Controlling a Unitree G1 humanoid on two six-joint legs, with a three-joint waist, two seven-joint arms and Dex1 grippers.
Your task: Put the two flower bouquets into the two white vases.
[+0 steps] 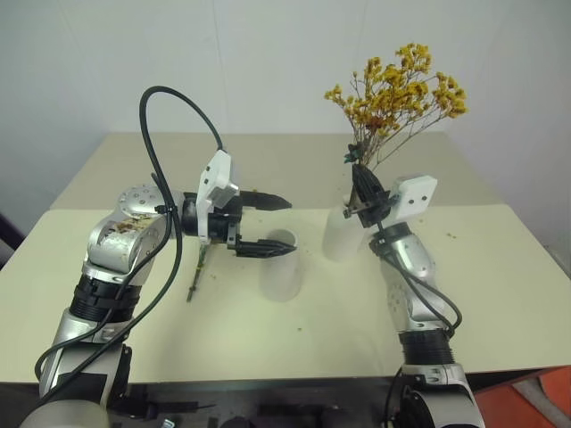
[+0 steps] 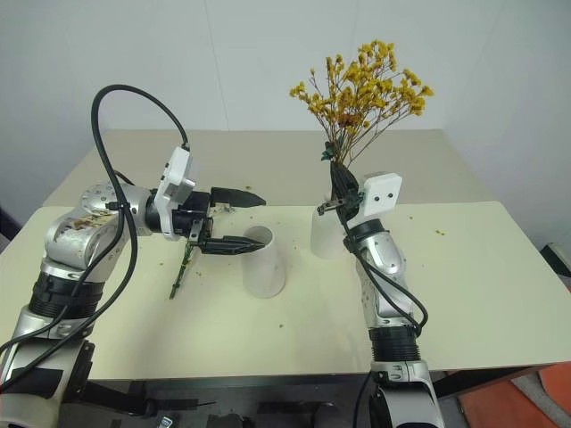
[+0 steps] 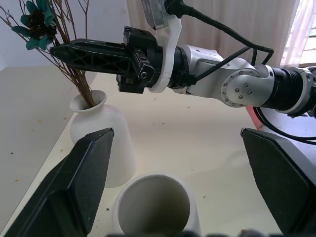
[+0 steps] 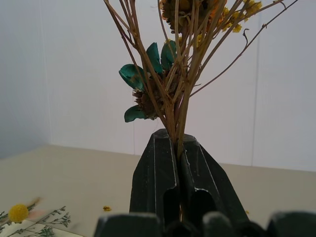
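Fingers of the right gripper (image 1: 364,189) are pressed together on the thin brown stems of the mustard-yellow bouquet (image 1: 399,87), a little right of centre in the head view. The bouquet stands nearly upright, its long axis leaning slightly toward the upper right, blossoms fanning out at the top of the frame above the gripper. Just below the grip the stem ends enter the narrow neck of the rounder white vase (image 3: 101,133), which sits directly under and partly behind the gripper. A small teal flower (image 4: 143,74) sits among the stems just above the fingertips.

Left of centre, the left gripper (image 2: 239,219) points sideways toward the right with its jaws spread wide and nothing between them; the wide-mouthed cone vase (image 2: 265,263) stands just below its fingertips. Further left, the grey-green sprig bunch (image 2: 181,270) lies flat on the cream table (image 1: 500,285), its axis running steeply up the frame, beneath the left wrist.
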